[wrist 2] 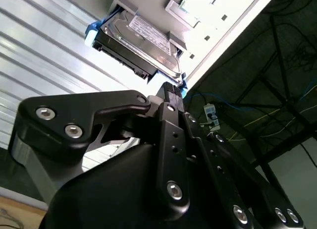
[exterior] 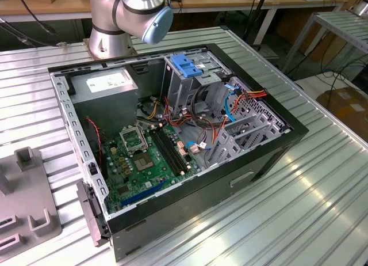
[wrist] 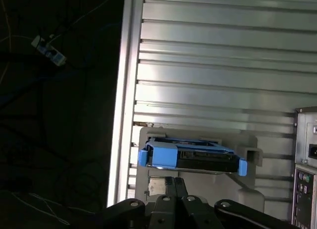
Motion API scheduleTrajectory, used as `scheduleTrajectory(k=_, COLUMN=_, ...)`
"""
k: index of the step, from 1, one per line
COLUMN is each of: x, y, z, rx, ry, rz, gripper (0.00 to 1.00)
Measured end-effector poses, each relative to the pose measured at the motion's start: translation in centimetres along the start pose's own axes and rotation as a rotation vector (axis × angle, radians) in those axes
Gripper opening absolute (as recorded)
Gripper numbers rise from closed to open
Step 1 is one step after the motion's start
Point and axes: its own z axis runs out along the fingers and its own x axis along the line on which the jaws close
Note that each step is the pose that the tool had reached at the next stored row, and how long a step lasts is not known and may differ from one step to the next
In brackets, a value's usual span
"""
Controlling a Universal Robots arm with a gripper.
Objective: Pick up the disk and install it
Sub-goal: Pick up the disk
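Hovering near the disk without touching it, the gripper showed its 2 dark fingertips pressed together in the first wrist view, with nothing held between them. The second wrist view gave the same reading: the gripper was closed and empty, with its tips pointing toward the drive.

The disk sat in a pale grey cradle on the slatted metal table, just beside the table's edge. Its light-blue bracket wrapped around the end and sides facing the gripper. In the second wrist view the disk showed its white label and its dark side, with a corner of blue plastic at each end. Past the table edge were a dark floor and loose cables.

In the exterior view an open computer case lay on its side on the table, with the arm rising behind it. Inside the case were a green motherboard, a grey box with a white sticker, and a metal cage topped by a blue handle. Coloured wires ran beside the cage. A grey fixture stood on the table at the exterior view's left, apart from the case.
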Motion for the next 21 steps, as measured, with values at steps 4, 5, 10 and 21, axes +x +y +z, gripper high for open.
scheduleTrajectory(k=4, x=0.0, y=0.0, z=0.0, rx=0.0008, ry=0.0025, rz=-0.059, gripper=0.1)
scheduleTrajectory(k=5, x=0.0, y=0.0, z=0.0, rx=0.0011, ry=0.0035, rz=-0.082, gripper=0.1)
scheduleTrajectory(k=10, x=0.0, y=0.0, z=0.0, rx=0.002, ry=0.0067, rz=-0.155, gripper=0.1)
scheduleTrajectory(k=21, x=0.0, y=0.0, z=0.0, rx=0.0047, ry=0.0152, rz=-0.353, gripper=0.1)
